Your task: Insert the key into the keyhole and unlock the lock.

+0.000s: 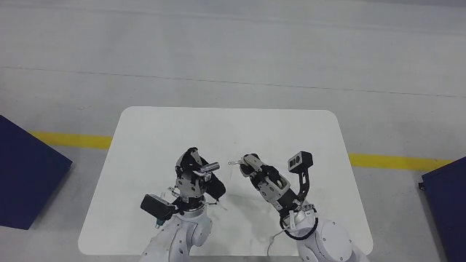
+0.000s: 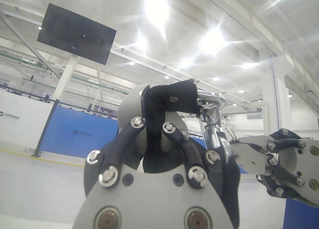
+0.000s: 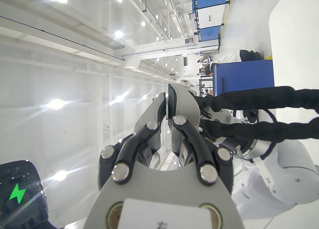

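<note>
Above the white table (image 1: pixel 145 138), my left gripper (image 1: pixel 195 169) is shut on the lock (image 1: pixel 210 166), a chrome body sticking out toward the other arm. In the left wrist view the lock's black cloth-covered strap sits between the grey fingers (image 2: pixel 174 100). My right gripper (image 1: pixel 249 163) is shut on the key (image 1: pixel 234 162), a thin silver piece pointing at the lock. From the left wrist, the right gripper (image 2: pixel 234 150) has its tips right beside the lock's lower end; whether the key touches it I cannot tell. In the right wrist view the fingers (image 3: pixel 159 107) are pressed together, key hidden.
Both arms hover over the near half of the table. Blue barriers (image 1: pixel 22 167) stand on the floor to either side. A black camera bracket (image 1: pixel 300 161) juts out from the right wrist. Black cables (image 3: pixel 261 115) run beside the right gripper.
</note>
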You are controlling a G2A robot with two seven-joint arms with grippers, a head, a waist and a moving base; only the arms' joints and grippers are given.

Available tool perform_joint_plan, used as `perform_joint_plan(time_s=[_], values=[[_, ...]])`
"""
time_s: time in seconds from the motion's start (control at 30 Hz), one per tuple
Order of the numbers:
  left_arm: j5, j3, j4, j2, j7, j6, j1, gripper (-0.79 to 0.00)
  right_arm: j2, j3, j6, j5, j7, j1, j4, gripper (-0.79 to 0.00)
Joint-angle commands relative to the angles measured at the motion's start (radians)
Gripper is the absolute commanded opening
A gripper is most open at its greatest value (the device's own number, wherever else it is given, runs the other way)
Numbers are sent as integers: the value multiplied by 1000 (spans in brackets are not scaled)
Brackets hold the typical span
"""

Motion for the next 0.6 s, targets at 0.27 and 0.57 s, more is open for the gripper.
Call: perform_joint_plan(time_s=[0.27,0.57], values=[[-134,-9,11,-24,94,-218,12,-785,-3,14,47,-30,-28,-18,-22,-785],[-164,14,21,-53,83,-280,9,-785,-9,-11,96,-79,-11,-8,-34,-785]])
